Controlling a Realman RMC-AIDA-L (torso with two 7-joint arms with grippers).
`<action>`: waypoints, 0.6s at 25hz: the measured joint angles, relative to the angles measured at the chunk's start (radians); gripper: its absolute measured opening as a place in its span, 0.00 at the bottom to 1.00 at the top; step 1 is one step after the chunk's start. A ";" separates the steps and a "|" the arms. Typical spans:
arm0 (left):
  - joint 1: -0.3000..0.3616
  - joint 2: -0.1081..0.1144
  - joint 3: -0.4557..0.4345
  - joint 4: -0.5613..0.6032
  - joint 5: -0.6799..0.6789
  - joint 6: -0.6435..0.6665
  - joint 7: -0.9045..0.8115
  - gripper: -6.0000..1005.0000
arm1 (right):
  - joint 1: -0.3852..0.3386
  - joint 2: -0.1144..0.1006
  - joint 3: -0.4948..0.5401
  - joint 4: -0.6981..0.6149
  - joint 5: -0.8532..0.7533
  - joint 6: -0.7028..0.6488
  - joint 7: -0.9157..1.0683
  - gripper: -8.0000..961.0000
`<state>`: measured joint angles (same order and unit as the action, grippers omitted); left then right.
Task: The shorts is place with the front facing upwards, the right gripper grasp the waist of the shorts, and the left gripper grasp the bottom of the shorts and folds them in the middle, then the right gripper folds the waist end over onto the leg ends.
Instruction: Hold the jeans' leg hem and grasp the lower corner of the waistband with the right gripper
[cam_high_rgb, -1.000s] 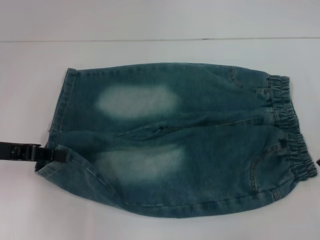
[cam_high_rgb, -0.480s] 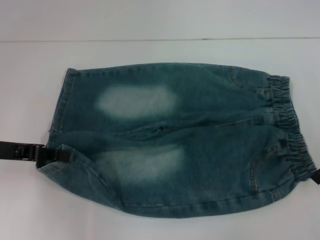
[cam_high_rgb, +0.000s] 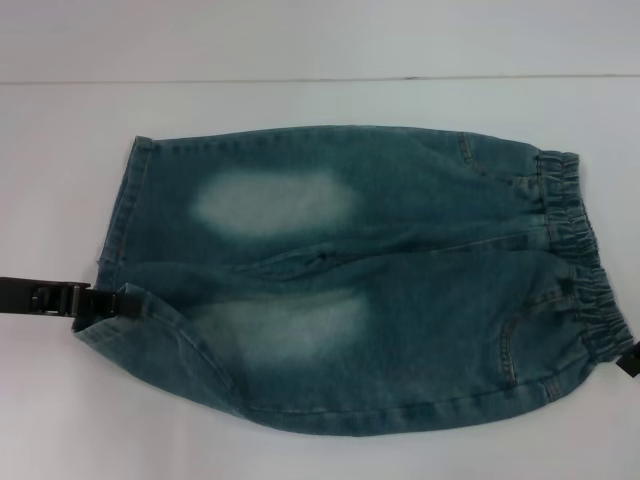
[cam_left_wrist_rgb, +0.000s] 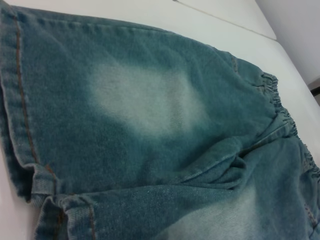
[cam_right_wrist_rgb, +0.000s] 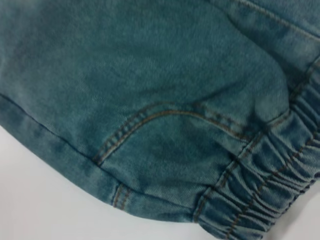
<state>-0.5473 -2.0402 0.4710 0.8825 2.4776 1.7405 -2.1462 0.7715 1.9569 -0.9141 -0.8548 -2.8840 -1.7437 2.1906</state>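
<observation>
Shorts (cam_high_rgb: 350, 280) lie flat on white table (cam_high_rgb: 300, 100), waist (cam_high_rgb: 585, 255) at right, leg hems (cam_high_rgb: 120, 215) at left. Left gripper (cam_high_rgb: 100, 303) at near leg hem, fingers pinched on denim edge. Right gripper (cam_high_rgb: 628, 362) at near waist corner, barely in view; finger state unclear.

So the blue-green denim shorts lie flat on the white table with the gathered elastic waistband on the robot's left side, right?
Not quite: the gathered elastic waistband of the blue-green denim shorts is on the robot's right; the flat leg hems are on its left, as the head view shows.
</observation>
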 joint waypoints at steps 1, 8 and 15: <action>0.000 0.000 0.000 0.001 0.000 0.001 0.000 0.03 | 0.002 0.002 0.000 0.005 -0.003 0.003 0.000 0.82; 0.000 0.000 -0.003 0.000 0.000 -0.004 0.000 0.03 | 0.012 0.017 -0.001 0.009 -0.006 0.018 -0.004 0.82; 0.000 0.000 -0.008 -0.001 0.000 -0.007 0.000 0.03 | 0.013 0.025 -0.002 0.016 -0.006 0.022 -0.009 0.82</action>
<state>-0.5476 -2.0402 0.4631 0.8813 2.4773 1.7335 -2.1459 0.7845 1.9817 -0.9158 -0.8386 -2.8901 -1.7214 2.1820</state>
